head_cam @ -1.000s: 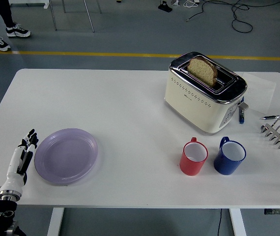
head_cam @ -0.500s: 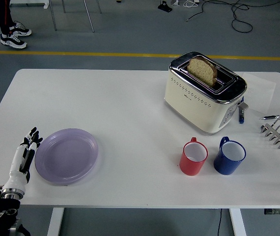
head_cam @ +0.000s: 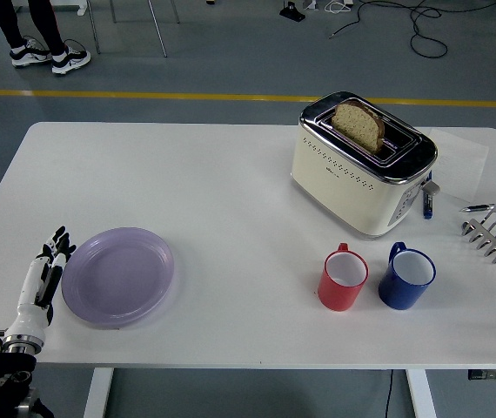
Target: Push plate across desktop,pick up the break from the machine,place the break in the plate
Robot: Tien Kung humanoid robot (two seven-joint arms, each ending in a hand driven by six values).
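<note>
The left hand [head_cam: 41,277] has barely shifted since the earlier frame, fingers extended, holding nothing, just left of the purple plate [head_cam: 118,275]. Bread [head_cam: 358,124] stands in the toaster [head_cam: 361,163], far right of the plate.

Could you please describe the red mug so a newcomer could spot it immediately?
Find the cream toaster toward the table's far right. Two mugs stand in front of it, nearer the camera; the red mug is the left one, beside the blue mug.

Bright even overhead light, soft faint shadows, sharp focus, glare on toaster [head_cam: 363,163] chrome
</note>
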